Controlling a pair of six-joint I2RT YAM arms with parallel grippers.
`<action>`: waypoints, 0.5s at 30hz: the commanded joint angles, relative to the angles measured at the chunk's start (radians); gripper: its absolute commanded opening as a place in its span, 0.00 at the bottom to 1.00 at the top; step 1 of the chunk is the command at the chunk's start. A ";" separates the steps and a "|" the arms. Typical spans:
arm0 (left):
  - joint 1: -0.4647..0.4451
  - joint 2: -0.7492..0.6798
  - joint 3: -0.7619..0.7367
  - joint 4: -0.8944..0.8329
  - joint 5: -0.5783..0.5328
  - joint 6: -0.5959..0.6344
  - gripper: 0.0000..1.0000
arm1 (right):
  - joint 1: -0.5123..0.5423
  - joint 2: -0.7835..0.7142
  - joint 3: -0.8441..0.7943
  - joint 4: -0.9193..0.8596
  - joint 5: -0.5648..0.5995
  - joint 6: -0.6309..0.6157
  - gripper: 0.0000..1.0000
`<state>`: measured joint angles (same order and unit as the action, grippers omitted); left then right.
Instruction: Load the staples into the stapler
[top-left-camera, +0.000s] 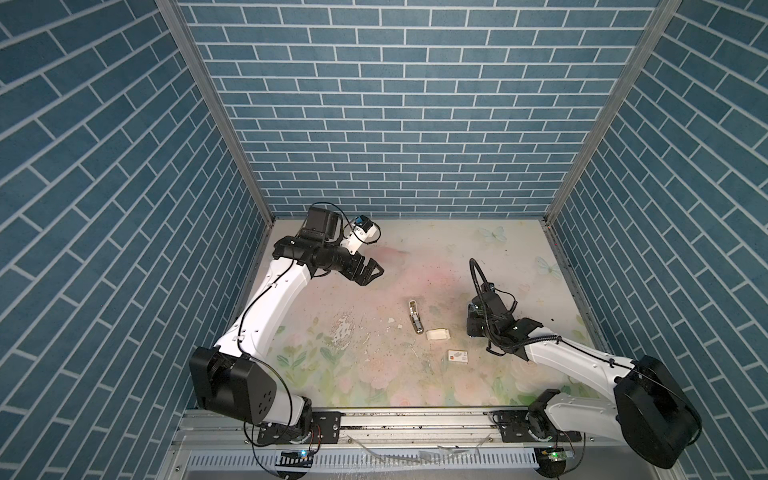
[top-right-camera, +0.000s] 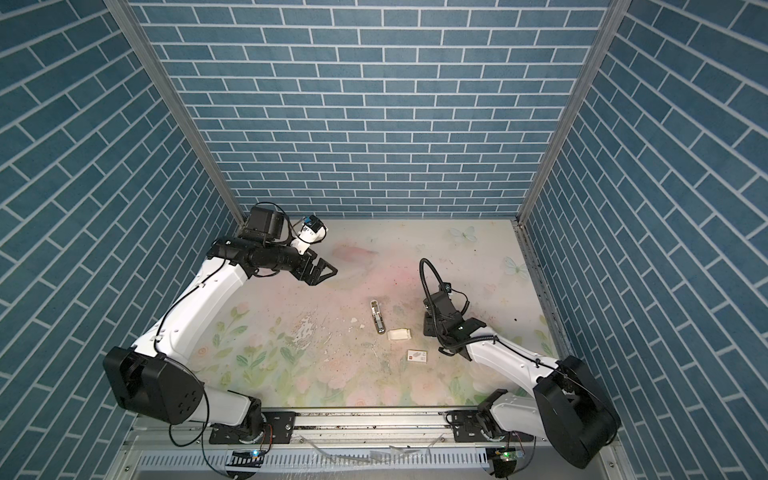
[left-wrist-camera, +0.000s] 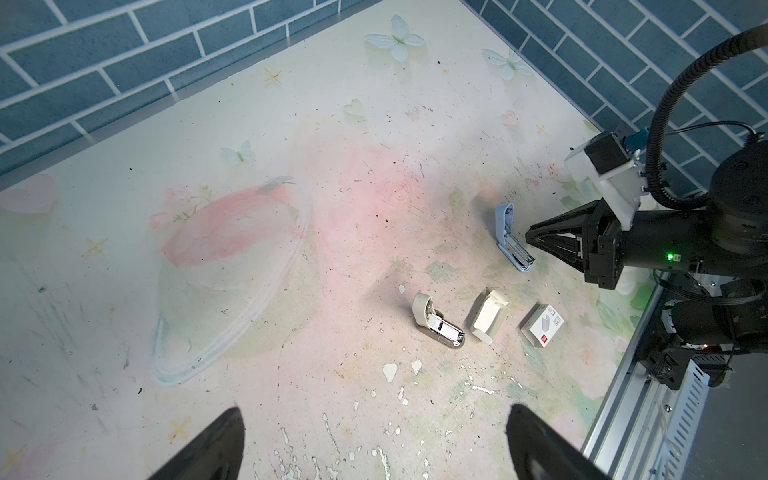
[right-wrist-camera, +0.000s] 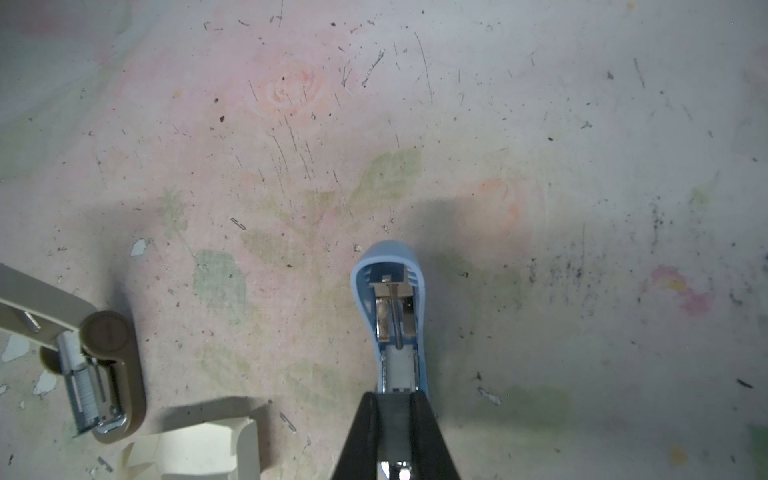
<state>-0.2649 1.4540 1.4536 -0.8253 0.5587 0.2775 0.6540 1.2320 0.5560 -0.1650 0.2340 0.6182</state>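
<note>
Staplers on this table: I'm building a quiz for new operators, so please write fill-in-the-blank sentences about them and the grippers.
1. The blue stapler, under the right gripper, is not closed but ___.
2. The jaws of the left gripper stand wide apart and hold ___.
3. In all, ___ staplers are in view, the second a beige stapler lying beside the cardboard tray.

Missing words: open; nothing; two.

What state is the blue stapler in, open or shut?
Open. The blue stapler has its lid swung back, baring the metal parts inside.
</note>
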 joint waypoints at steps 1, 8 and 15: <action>0.005 0.021 0.004 -0.015 0.004 -0.006 1.00 | -0.007 0.022 -0.016 0.025 -0.013 -0.038 0.08; 0.006 0.026 0.001 -0.010 0.006 -0.012 1.00 | -0.008 0.048 -0.011 0.034 -0.015 -0.043 0.08; 0.005 0.021 -0.007 -0.004 0.004 -0.011 1.00 | -0.010 0.056 -0.025 0.042 -0.016 -0.035 0.08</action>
<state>-0.2649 1.4750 1.4532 -0.8249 0.5591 0.2726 0.6491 1.2785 0.5449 -0.1337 0.2203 0.5964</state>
